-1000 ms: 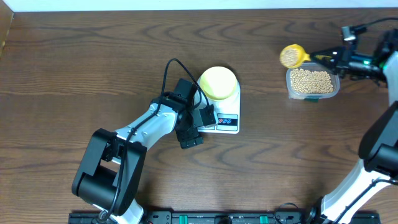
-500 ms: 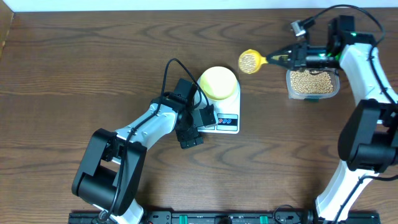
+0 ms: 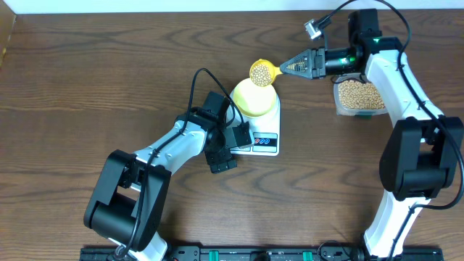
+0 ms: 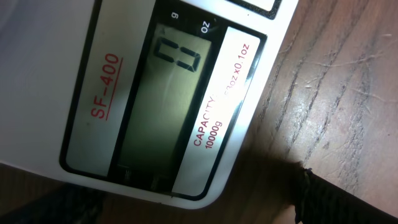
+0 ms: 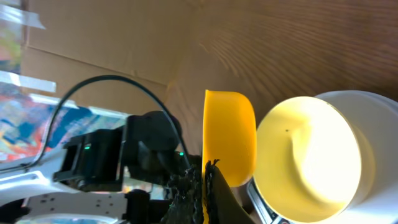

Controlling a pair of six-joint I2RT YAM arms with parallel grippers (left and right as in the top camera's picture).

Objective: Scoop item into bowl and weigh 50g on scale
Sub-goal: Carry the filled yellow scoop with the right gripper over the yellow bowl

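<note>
The pale yellow bowl point(image 3: 255, 98) stands empty on the white scale point(image 3: 265, 143). My right gripper point(image 3: 296, 66) is shut on the handle of a bright yellow scoop point(image 3: 262, 71). The scoop is heaped with tan beans and hangs over the bowl's far rim. In the right wrist view the scoop point(image 5: 230, 137) sits edge-on beside the bowl point(image 5: 308, 158), with the gripper point(image 5: 205, 186) closed on its handle. My left gripper point(image 3: 221, 151) is open at the scale's front left corner. Its wrist view shows the scale's display point(image 4: 165, 99) reading 0.
A clear plastic tub point(image 3: 361, 96) of beans stands to the right of the scale, under my right arm. A black cable point(image 3: 197, 80) loops up from my left arm next to the bowl. The table's far edge runs along the top.
My right gripper has carried the filled scoop left from the tub to just above the bowl's far rim. The left arm has not moved.
</note>
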